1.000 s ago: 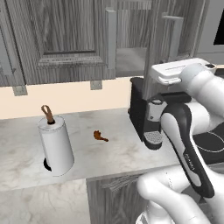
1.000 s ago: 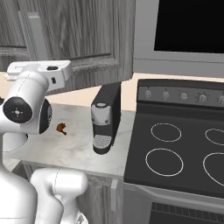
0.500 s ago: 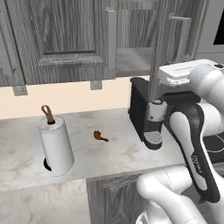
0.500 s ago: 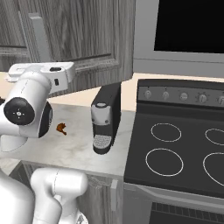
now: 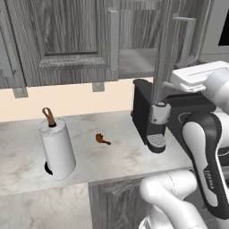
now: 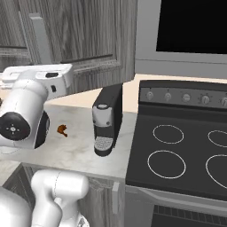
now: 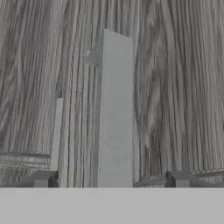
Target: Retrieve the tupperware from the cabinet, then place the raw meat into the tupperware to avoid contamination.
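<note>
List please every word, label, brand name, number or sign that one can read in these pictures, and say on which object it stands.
No readable text in any view.
Coffee machine: no brand or label visible.
Stove: knobs and ring markings on the cooktop, no numbers legible.
Paper-towel roll: plain white.
Cabinet: doors and handle carry wood grain only, no sign.

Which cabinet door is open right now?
The right door, swung out edge-on above the coffee machine, shelf showing behind it. The left door sits flat and closed.
</note>
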Robot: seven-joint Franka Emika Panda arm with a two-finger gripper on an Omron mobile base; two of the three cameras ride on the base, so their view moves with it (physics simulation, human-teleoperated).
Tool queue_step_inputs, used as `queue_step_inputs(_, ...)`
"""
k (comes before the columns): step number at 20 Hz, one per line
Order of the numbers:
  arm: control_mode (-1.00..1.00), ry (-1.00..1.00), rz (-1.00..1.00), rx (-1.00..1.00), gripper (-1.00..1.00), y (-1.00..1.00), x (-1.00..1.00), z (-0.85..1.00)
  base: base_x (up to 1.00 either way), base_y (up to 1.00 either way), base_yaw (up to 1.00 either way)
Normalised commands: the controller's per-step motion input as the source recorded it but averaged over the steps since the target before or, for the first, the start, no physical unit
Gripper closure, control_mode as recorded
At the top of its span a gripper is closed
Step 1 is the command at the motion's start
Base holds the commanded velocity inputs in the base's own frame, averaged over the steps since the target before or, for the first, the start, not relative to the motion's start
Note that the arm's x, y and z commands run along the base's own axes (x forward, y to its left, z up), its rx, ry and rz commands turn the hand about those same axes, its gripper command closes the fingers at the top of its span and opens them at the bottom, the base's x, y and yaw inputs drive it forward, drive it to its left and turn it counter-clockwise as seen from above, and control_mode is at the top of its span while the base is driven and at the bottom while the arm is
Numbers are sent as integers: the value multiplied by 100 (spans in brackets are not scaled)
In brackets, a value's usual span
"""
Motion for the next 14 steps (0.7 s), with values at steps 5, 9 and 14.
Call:
queue_step_inputs(5,-100,-10,3,-5,-100,5,-45,14,0,0,0)
queue_step_inputs(9,-100,0,2,-20,-100,30,-43,17,0,0,0)
queue_step_inputs(14,-100,7,0,-29,-100,46,-37,11,0,0,0)
